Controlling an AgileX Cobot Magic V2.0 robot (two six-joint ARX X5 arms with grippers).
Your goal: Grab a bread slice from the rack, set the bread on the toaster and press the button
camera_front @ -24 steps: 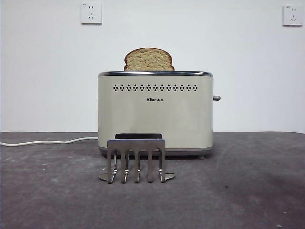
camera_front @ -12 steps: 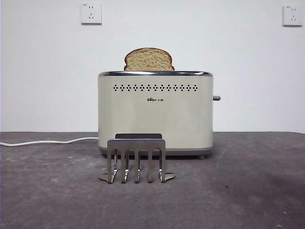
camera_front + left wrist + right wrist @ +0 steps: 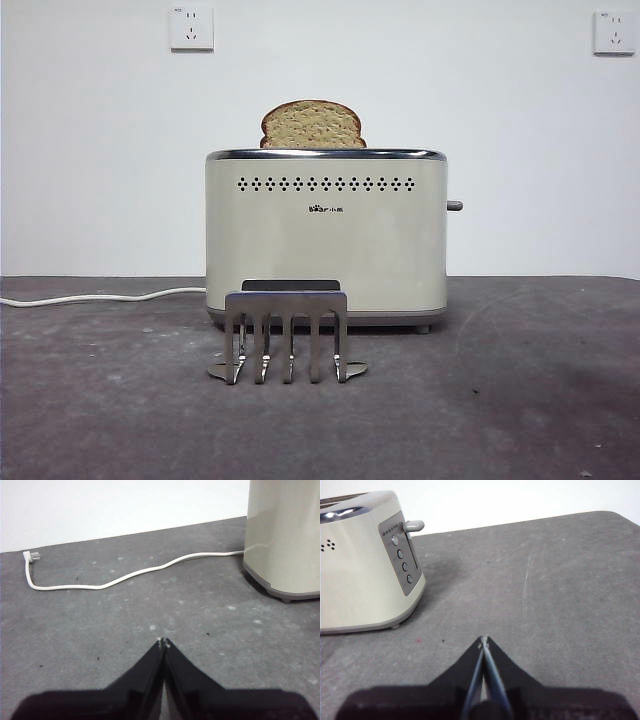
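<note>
Nothing has moved since the earlier front views: the scene matches them in every visible detail. The flat slice of bread (image 3: 313, 125), with tan speckled crumb, dark brown crust and a domed top, stands upright in the top of the large cream-beige boxy toaster (image 3: 326, 240), its upper part rising above the chrome rim. The toaster sits on the dark grey table (image 3: 520, 400) in front of a white wall. Just in front of the toaster stands the small shiny silver metal rack (image 3: 287, 335), its flat crossbar above five comb-like prongs, with no bread in it. A white power cord (image 3: 100, 297) runs from the toaster's side across the table; the left wrist view shows it ending in a loose plug (image 3: 31, 556) lying on the surface.

The left gripper (image 3: 162, 642) hovers low over bare table with its two black jaws pressed together tip to tip, holding nothing; the toaster's lower corner is off to one side, well apart from it. The right gripper (image 3: 483, 640) likewise has its jaws closed against each other and grips nothing. It is over open table beside the toaster's end panel (image 3: 400, 560), where a grey lever (image 3: 413, 526) sticks out at the top above a column of round buttons (image 3: 402, 566). Neither gripper touches the toaster, and the bread is well away from both.
</note>
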